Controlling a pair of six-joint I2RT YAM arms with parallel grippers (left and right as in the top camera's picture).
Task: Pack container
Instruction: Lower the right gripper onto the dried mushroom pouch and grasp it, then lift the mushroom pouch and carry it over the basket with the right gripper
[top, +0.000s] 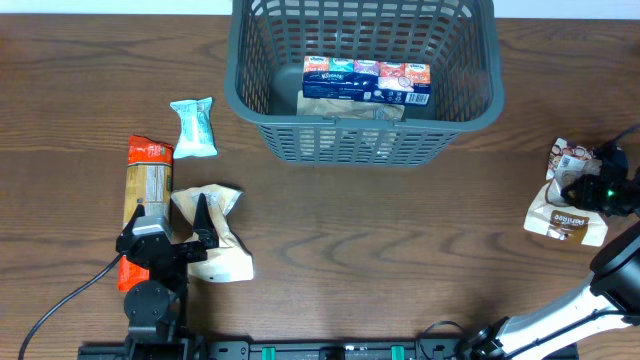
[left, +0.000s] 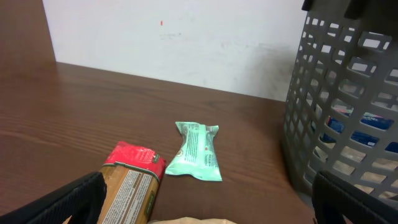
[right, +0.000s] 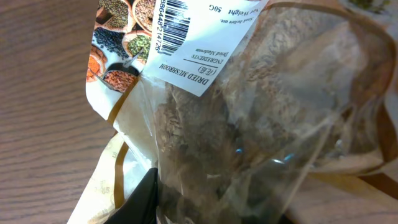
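On the brown wooden worktop (top: 380, 220) we see the large dark grey plastic basket (top: 350, 145) at far centre. The left tool (top: 172, 228) is wide open and empty; the right tool (top: 585, 190) pinches a clear plastic dried-mushroom bag (right: 261, 112).

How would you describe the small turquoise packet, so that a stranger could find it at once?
Start from the large dark grey basket at the far side of the table. Just left of it lies a small packet, its near corner touching the red-topped pack. It alone is pale turquoise with crimped ends; the red-topped pack and beige pouch nearby are bigger.
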